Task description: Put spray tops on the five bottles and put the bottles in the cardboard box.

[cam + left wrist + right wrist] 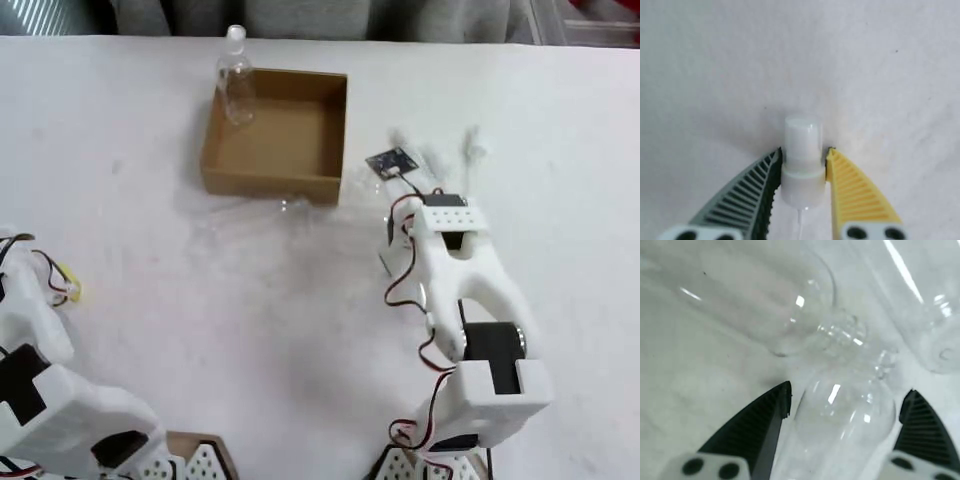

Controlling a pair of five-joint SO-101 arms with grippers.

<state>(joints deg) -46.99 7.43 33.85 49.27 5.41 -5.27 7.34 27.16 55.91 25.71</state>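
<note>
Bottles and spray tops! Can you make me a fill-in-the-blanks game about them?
The spray top in the left end effector is ____ in colour.
The right end effector is ____ around a lying bottle.
The box holds just ____ upright bottle.
Missing words: white; open; one.

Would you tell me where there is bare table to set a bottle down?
Bare table lies left of the cardboard box, toward the left arm, and in the middle between both arms. The strip right of the right arm is free too. Crowded: bottles lie along the box's front and beside its right wall, where the right gripper straddles one.
</note>
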